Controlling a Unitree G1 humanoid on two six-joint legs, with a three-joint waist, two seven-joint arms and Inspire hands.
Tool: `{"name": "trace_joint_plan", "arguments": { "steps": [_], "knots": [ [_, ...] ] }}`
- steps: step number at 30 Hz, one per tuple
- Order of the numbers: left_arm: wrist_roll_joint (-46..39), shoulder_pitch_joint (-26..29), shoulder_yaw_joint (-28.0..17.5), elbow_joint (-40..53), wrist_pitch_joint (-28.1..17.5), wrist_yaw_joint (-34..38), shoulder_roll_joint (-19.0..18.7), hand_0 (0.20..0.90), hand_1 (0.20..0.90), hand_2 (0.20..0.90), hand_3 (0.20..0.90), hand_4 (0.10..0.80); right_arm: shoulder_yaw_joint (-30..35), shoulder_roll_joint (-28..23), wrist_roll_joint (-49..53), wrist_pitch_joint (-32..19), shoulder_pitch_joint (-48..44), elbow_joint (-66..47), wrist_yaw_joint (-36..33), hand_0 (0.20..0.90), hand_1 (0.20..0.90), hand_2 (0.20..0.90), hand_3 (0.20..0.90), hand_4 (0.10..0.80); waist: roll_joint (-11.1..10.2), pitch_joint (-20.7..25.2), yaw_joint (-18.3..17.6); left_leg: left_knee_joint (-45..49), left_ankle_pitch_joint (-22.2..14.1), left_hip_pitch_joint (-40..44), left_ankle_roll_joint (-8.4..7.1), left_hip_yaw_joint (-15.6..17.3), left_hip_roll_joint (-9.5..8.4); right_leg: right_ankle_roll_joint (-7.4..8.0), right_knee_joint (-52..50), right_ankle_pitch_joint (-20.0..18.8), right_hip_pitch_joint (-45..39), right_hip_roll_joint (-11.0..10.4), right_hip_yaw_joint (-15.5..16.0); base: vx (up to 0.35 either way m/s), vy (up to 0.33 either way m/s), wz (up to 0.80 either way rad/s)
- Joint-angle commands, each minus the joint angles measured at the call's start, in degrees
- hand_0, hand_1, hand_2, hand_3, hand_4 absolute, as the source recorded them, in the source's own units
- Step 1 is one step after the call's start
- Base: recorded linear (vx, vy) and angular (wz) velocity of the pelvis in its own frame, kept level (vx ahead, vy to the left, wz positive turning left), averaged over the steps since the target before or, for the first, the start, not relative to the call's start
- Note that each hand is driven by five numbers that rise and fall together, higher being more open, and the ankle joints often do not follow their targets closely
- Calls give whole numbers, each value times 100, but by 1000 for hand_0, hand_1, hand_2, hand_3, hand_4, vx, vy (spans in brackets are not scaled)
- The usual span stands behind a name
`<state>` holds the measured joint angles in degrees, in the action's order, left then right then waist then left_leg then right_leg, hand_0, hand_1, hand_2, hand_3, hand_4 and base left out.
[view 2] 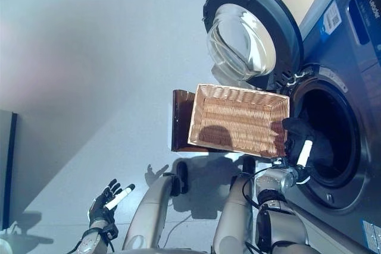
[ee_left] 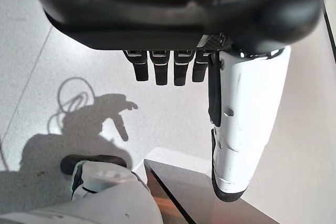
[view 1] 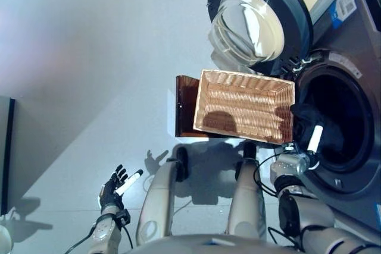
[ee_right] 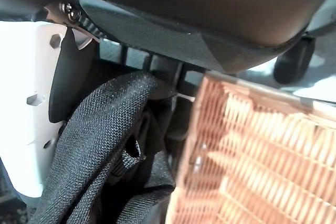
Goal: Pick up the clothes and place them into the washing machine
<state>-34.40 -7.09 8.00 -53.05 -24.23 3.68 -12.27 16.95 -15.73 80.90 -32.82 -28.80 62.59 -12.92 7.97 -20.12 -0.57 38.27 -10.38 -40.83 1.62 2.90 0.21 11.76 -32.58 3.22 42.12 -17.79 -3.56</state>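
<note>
A black garment [ee_right: 100,145] is bunched between the white-covered thumb and curled fingers of my right hand [view 1: 314,139]. That hand is at the front edge of the washing machine's dark drum opening [view 1: 342,117], with the garment [view 1: 302,113] at the rim, just right of the wicker basket [view 1: 205,81]. The basket looks empty inside. My left hand [view 1: 114,190] hangs low at the left over the floor, far from the basket, fingers [ee_left: 163,69] straight and holding nothing.
The washer's round glass door [view 1: 256,25] is swung open above the basket. The basket rests on a brown stand [view 1: 184,102] right beside the machine. A dark panel [view 1: 5,153] stands at the far left edge. Grey floor lies to the left.
</note>
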Motion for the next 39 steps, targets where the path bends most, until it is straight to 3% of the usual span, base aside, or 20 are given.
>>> {"name": "trace_joint_plan", "arguments": {
  "steps": [1,13,22,39],
  "knots": [
    [100,-275,-34,115,-265,131,-485,900,900,900,900,800,365,-810,-58,-702,-202,126,-84,200,200,200,200,300,-4,308,127,-117,290,-110,-642,-365,293,-386,-437,-83,123,25,-1,-13,-3,4],
    [269,-358,-134,136,-269,182,-671,900,900,900,900,800,607,-1980,-240,-722,-693,506,-469,200,200,200,200,300,43,567,180,-255,350,-207,-640,-312,276,-371,-506,-117,378,25,-62,-7,2,2],
    [251,-381,-148,117,-245,150,-712,900,900,900,900,800,612,-2552,-349,-758,-998,598,-626,200,200,200,200,300,73,631,180,-330,401,-263,-643,-284,279,-343,-471,-147,436,10,-83,0,0,0],
    [247,-369,-208,153,-252,263,-750,900,900,900,900,800,836,-2810,-358,-926,-1018,719,-1009,200,200,200,200,300,111,667,135,-446,427,-169,-654,-278,258,-347,-465,-124,365,13,-101,0,0,0]
  ]
}}
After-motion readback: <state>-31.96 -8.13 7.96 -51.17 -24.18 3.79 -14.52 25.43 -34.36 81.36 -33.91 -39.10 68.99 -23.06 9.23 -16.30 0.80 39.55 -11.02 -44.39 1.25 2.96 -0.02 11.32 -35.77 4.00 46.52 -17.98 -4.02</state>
